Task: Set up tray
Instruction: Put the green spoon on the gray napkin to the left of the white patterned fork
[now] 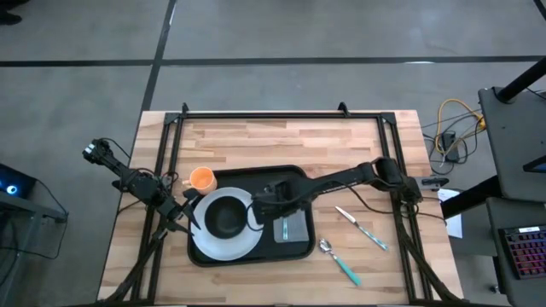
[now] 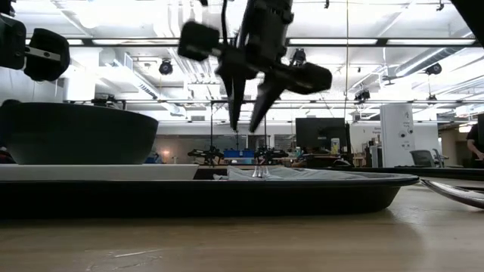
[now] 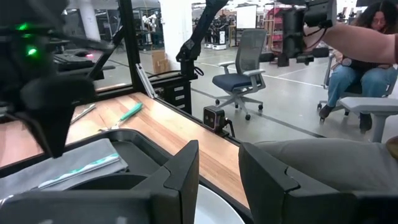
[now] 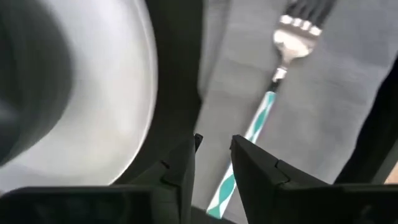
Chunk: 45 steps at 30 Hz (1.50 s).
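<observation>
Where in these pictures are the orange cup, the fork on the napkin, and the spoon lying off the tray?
Small orange plastic cup (image 1: 202,178): high view, its rim.
Teal-handled metal fork (image 4: 262,116): right wrist view, its handle.
Teal-handled metal spoon (image 1: 325,246): high view, its bowl.

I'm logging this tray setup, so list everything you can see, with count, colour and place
tray: one, black, table centre
plate: one, white, left part of tray
bowl: one, black, on plate
napkin: one, grey, right part of tray
fork: one, teal handle, on napkin
cup: one, orange, in tray's upper left corner
knife: one, teal handle, table right of tray
spoon: one, teal handle, table right of tray
left claw: open, at plate's left edge
right claw: open, above tray between bowl and napkin
</observation>
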### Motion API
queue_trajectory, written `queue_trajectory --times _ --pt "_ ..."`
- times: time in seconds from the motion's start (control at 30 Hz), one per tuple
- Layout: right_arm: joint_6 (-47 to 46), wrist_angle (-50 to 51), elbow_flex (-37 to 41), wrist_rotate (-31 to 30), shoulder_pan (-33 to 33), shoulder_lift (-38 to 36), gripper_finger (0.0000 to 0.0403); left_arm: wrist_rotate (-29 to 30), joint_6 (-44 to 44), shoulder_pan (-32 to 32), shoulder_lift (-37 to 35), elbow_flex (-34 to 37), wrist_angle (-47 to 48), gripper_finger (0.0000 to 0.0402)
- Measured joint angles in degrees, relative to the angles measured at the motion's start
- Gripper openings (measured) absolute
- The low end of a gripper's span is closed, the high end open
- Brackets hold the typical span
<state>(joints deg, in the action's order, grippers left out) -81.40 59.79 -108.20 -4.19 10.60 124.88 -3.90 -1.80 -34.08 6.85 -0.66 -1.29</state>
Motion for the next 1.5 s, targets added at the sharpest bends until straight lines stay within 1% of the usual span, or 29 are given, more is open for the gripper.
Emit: queue_trajectory --times 0.13,0.37,0.53,0.87,1.07,1.17,1.3,1.4,1.5 --pt "1.83 0.52 -1.24 -2.25 2.60 0.00 0.0084 0.00 0.00 0.00 0.00 0.00 0.01 0.0096" --pt "1.27 4.59 -1.31 -0.45 8.45 -0.01 0.0073 0.00 0.00 0.01 0.00 0.01 0.01 0.0096" --pt "0.82 5.29 -1.31 1.05 13.90 0.00 0.0077 -0.01 0.00 0.01 0.00 0.00 0.00 0.0096" --pt "-10.67 18.55 -1.18 1.19 24.56 -0.25 0.0096 -0.02 0.00 0.01 0.00 0.01 0.01 0.0096" --pt "-11.52 19.11 -0.11 0.95 28.42 -0.55 0.0109 -0.02 0.00 0.00 0.00 0.01 0.01 0.0096" --pt "-11.46 19.16 1.59 0.91 29.77 -0.61 0.0111 0.00 0.00 0.01 0.00 0.01 0.01 0.0096" --pt "-10.26 18.14 5.89 1.04 31.44 -1.69 0.0107 0.00 0.00 0.01 0.00 -0.01 -0.01 0.0096" --pt "-10.42 16.41 10.70 1.16 32.39 -4.27 0.0100 -0.01 0.00 0.00 0.00 -0.01 -0.01 0.0096" --pt "-11.87 11.12 17.60 0.68 33.00 -8.92 0.0092 -0.01 0.00 -0.01 0.00 -0.01 0.00 0.0096"
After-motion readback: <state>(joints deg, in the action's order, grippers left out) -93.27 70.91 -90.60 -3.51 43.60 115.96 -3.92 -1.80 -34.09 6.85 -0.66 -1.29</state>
